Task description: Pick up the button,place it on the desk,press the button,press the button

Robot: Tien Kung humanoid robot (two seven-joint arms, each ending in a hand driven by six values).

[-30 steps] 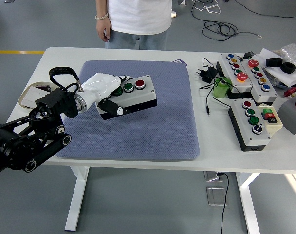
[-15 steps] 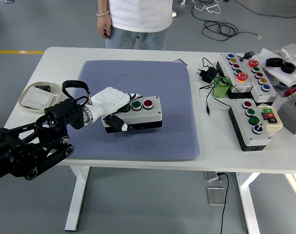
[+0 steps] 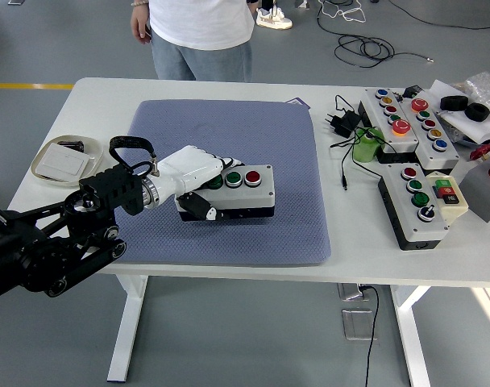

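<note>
A grey button box (image 3: 247, 192) with two green buttons and a red button on top and a black base sits low on the blue-grey mat (image 3: 229, 177), near the mat's front middle. My left hand (image 3: 198, 179), white-fingered on a black arm from the lower left, is shut on the box's left end, fingers over the top and thumb on the front side. I cannot tell if the box rests fully on the mat. My right arm is out of view.
A white dish (image 3: 61, 159) stands at the table's left. Larger button panels (image 3: 409, 121) (image 3: 421, 204), a green cup (image 3: 366, 147) and a black cable (image 3: 342, 129) lie at the right. A person (image 3: 198, 36) stands at the far side.
My left hand has carried the button box right and down, from tilted above the mat to level at the mat's surface. The person has shifted to the left.
</note>
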